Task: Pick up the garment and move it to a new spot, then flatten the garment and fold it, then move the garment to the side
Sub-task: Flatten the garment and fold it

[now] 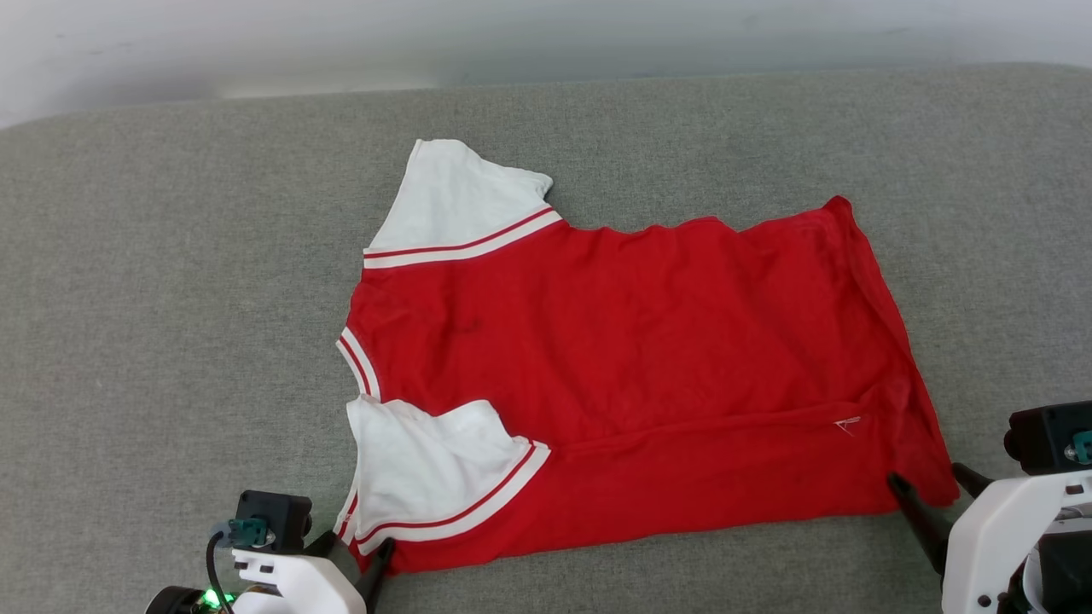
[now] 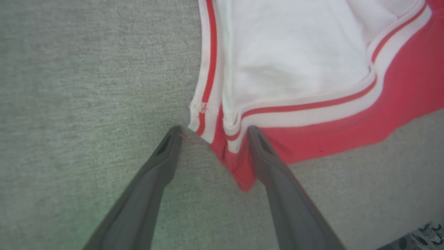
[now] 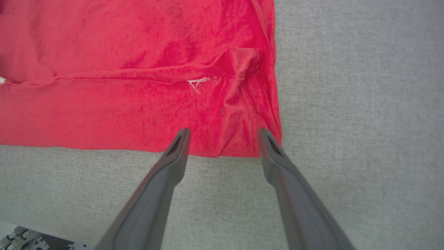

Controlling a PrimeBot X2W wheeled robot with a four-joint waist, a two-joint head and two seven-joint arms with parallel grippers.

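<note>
Though flat, garment (image 1: 631,358) on grey cushion (image 1: 171,298)

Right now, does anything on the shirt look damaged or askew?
Yes. The garment has a loose white thread sticking out along the edge of its folded-over near side, close to the hem. There is also a frayed red thread at the near sleeve cuff.

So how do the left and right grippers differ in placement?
The left gripper straddles the striped sleeve corner of the jersey; the right gripper straddles its red hem corner. The left gripper has one fingertip over the grey surface; the right gripper has both over red cloth. Both are open, holding nothing.
</note>
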